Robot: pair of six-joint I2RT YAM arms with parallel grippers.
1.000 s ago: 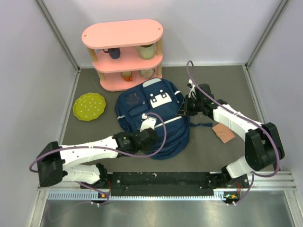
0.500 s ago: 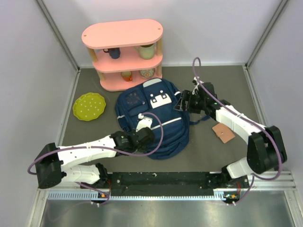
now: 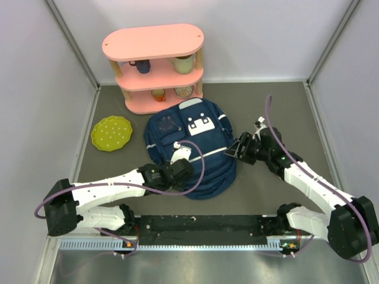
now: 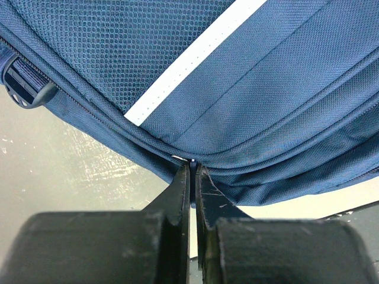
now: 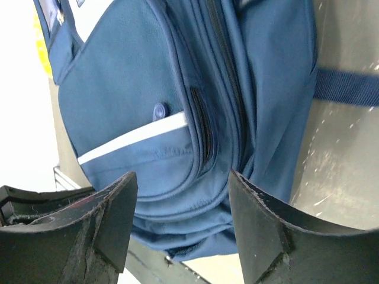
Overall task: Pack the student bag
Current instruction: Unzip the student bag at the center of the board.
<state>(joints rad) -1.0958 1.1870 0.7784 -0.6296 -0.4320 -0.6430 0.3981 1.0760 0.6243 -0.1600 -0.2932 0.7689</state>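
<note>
The student bag (image 3: 189, 145) lies flat in the middle of the table, navy with a white stripe and a white buckled patch. My left gripper (image 3: 183, 170) rests on its near left part. In the left wrist view this gripper (image 4: 192, 168) is shut on a small metal zipper pull (image 4: 177, 157) at the bag's (image 4: 278, 89) seam. My right gripper (image 3: 235, 149) stands open just off the bag's right edge. In the right wrist view its jaws (image 5: 183, 195) are wide apart with the bag's (image 5: 130, 106) side pocket and zippers beyond them, and nothing is held.
A pink three-tier shelf (image 3: 155, 65) with cups stands at the back, touching the bag's top. A green plate (image 3: 111, 132) lies at the left. A navy strap (image 5: 346, 87) trails from the bag's right side. Grey walls close in left and right.
My right gripper has opened, let go of the bag's upper right edge, and drawn back toward the near right. The left gripper has shifted slightly and stays shut at the zipper.
</note>
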